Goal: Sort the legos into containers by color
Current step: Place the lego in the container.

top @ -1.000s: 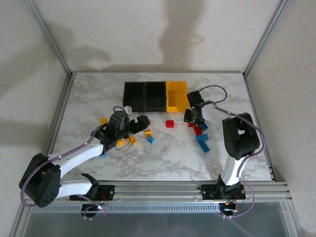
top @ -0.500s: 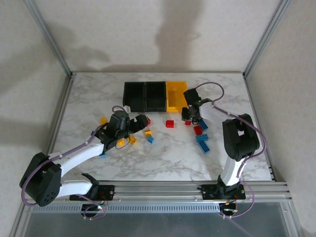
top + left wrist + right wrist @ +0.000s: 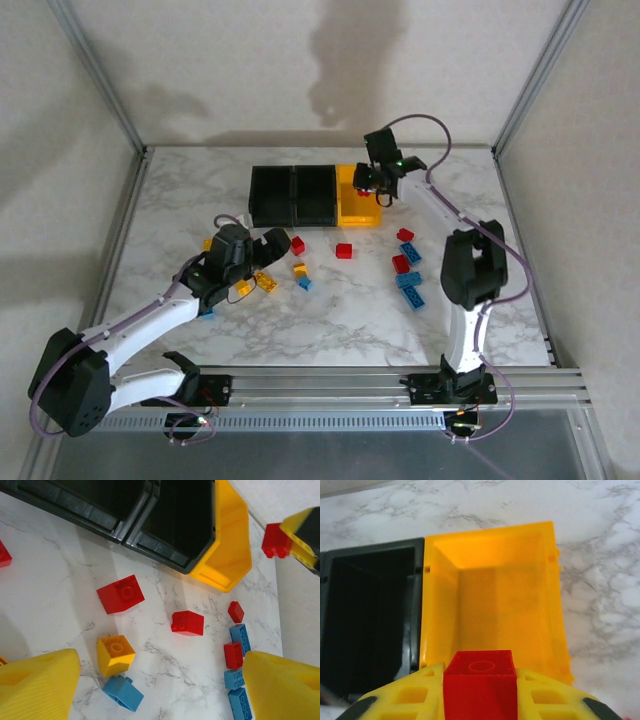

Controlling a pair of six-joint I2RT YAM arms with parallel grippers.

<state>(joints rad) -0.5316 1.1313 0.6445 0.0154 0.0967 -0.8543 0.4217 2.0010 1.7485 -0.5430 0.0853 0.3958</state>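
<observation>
We judge the sort barely begun: our right fingers (image 3: 395, 700) clamp a red brick (image 3: 480, 677) above the empty yellow bin (image 3: 547, 595) at the table's (image 3: 330, 320) far edge. Our left fingers (image 3: 35, 685) hang apart over legos (image 3: 187, 622) scattered mid-table, and the black bins (image 3: 272, 222) look empty.

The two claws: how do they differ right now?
The right claw is shut on a red lego; the left claw is open and empty. The right claw hangs over the yellow bin; the left claw is over scattered legos. Both have yellow fingers.
</observation>
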